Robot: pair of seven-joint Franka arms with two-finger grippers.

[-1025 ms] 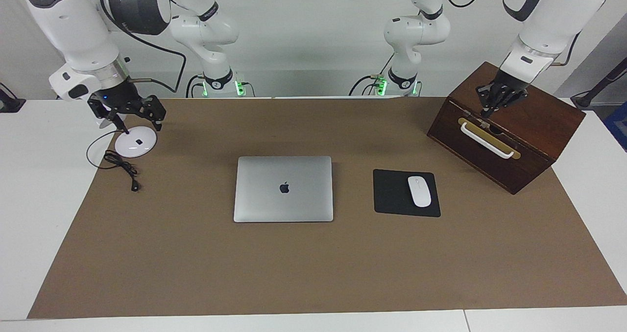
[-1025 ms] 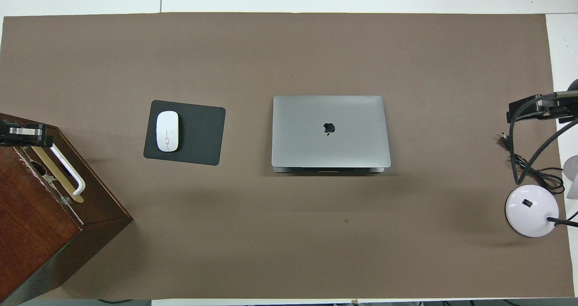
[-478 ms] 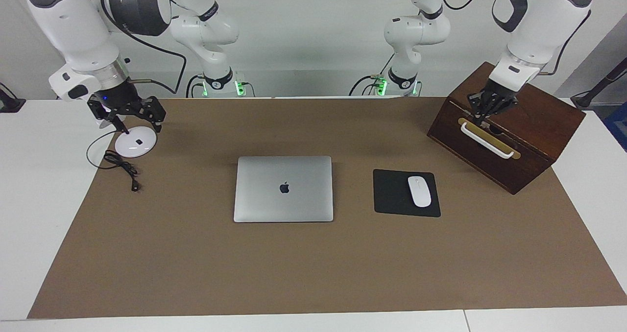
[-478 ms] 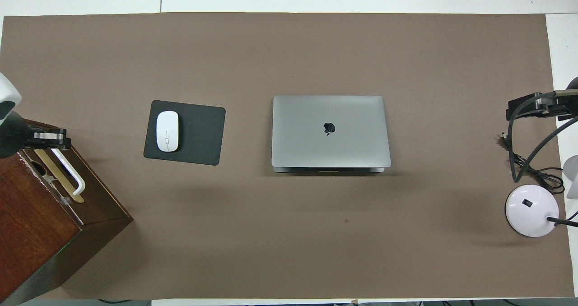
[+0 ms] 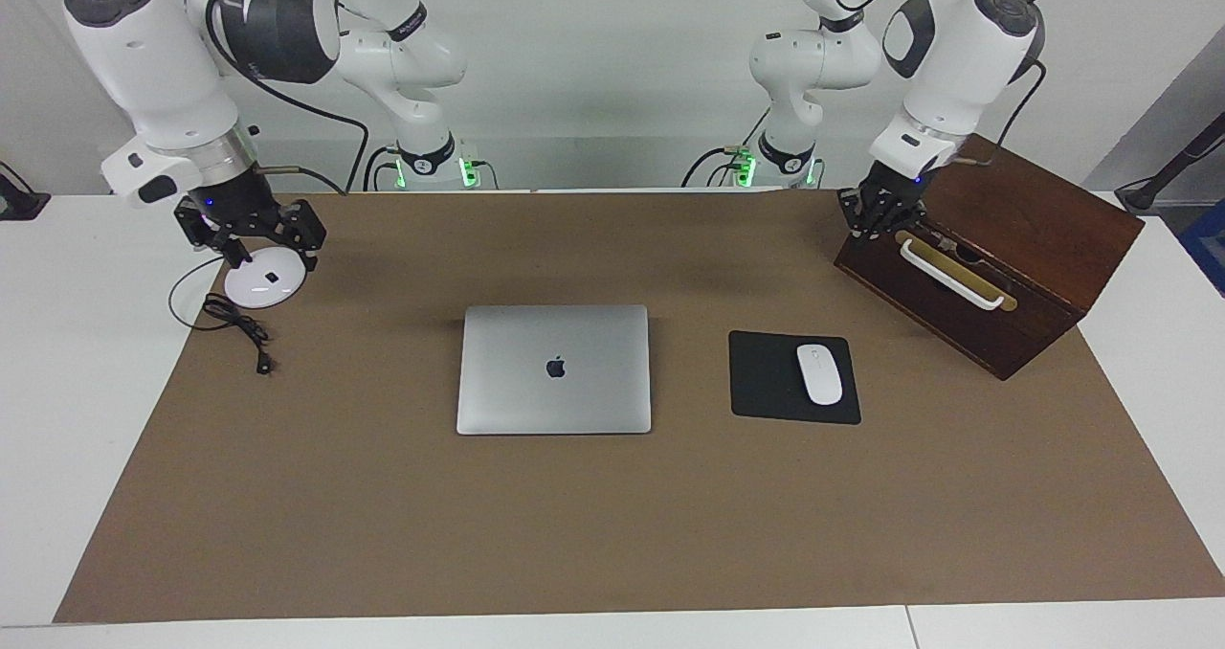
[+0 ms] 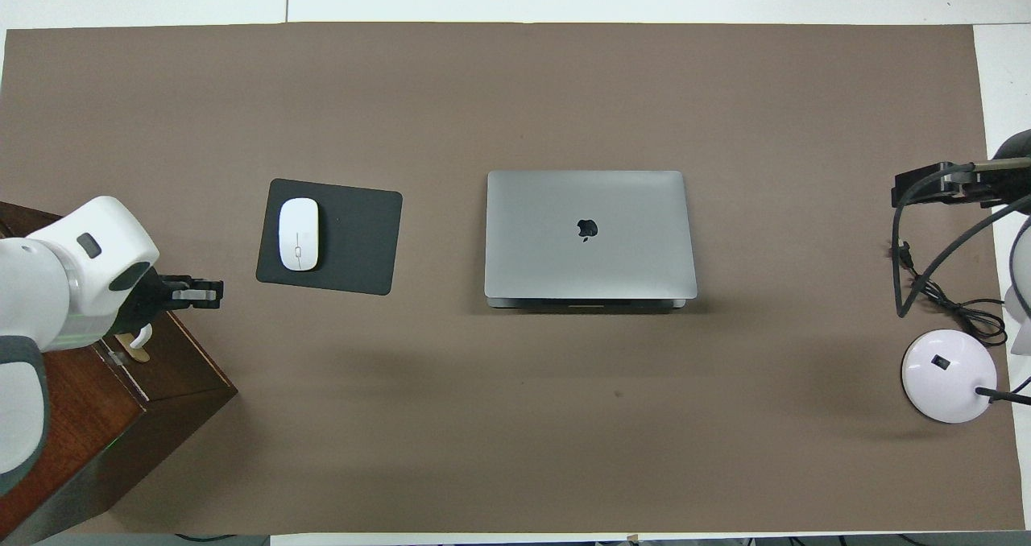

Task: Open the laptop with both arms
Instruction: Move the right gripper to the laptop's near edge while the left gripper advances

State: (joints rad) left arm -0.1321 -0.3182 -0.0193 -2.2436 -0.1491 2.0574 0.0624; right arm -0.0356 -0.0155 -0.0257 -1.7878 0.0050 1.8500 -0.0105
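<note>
My left gripper is pinched shut, empty, over the corner of the closed wooden box; contents hidden. My right gripper hangs over the lamp base; its fingers are wide open. The laptop lies closed mid-mat, beside the mousepad with mouse.

Matt silver metal laptop, glossy dark wooden box, matt brown mat

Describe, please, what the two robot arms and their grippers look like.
Both arms are glossy white jointed tubes with dark grey joint covers and black cables looping alongside. Each base glows green. The left gripper and right gripper are small black linkage claws beneath silver wrist rings.
</note>
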